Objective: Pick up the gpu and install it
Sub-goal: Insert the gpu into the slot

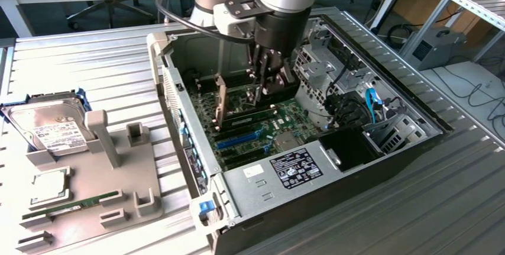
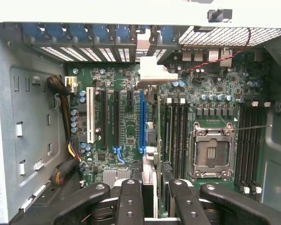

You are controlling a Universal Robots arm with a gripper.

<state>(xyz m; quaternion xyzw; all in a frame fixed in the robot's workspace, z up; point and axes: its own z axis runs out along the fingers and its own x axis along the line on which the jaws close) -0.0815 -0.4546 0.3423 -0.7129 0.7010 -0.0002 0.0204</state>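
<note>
- Ribbed metal table, grey parts tray with hard drive nearest.
- Open PC case lying on it; office desks behind.
- Gripper clamped on gpu: edge-on over motherboard, long axis along slots.

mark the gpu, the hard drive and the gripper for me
gpu (image 1: pixel 222 102), exterior view, on the upright card's edge inside the case.
hard drive (image 1: pixel 52 128), exterior view, on its white label.
gripper (image 1: pixel 264 89), exterior view, midway between the fingertips.
</note>
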